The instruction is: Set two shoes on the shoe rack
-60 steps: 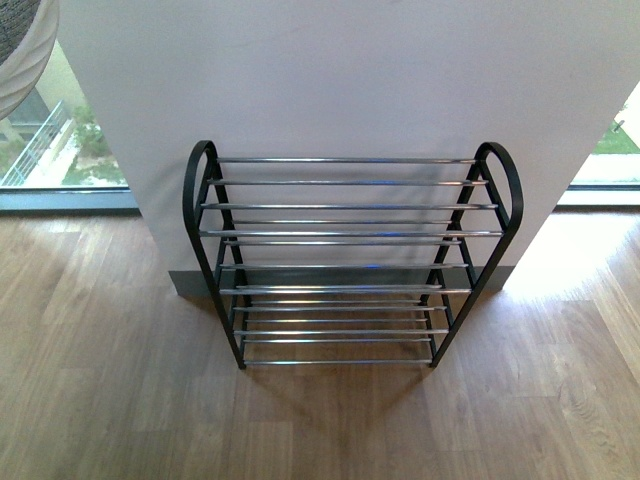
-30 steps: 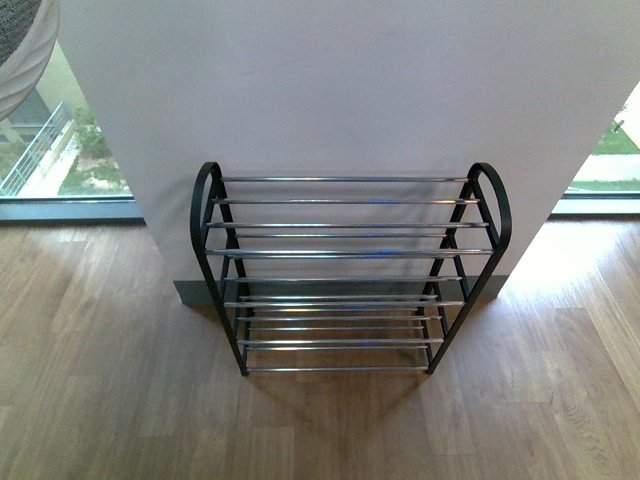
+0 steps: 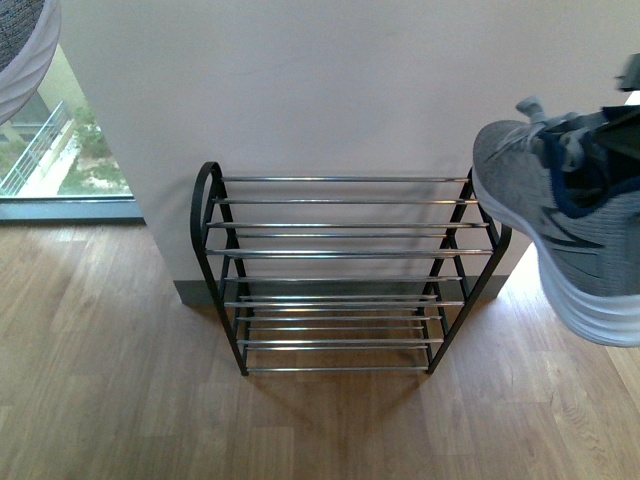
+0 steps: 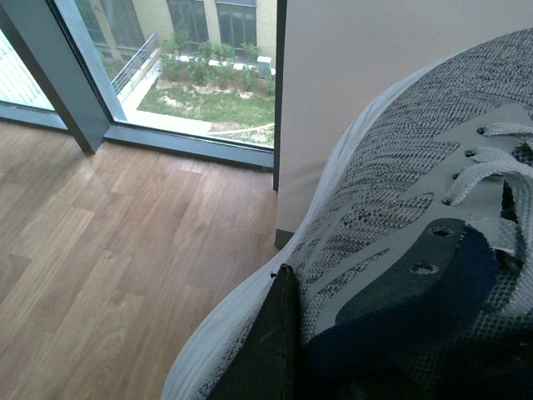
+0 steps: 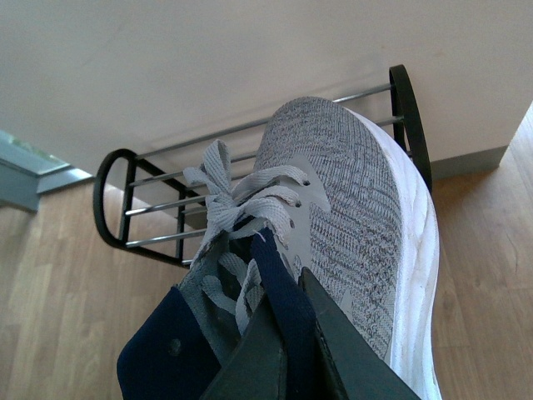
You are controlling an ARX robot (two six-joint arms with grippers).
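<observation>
The left fingers [image 4: 271, 350] pinch the navy collar of a grey knit white-soled sneaker [image 4: 400, 192], carrying it aloft. The black-framed, chrome-rodded shoe rack [image 3: 345, 254] bears no shoes yet. The right fingers [image 5: 337, 354] pinch the twin sneaker [image 5: 350, 183] by its collar, toe towards the rack, probably to set it on a tier.

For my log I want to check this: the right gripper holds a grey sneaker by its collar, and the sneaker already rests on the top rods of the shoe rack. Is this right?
Not quite. The right gripper does hold the grey sneaker by its collar, but the sneaker hangs in the air at the right end of the shoe rack and does not rest on it. The front view shows the top rods bare.
</observation>
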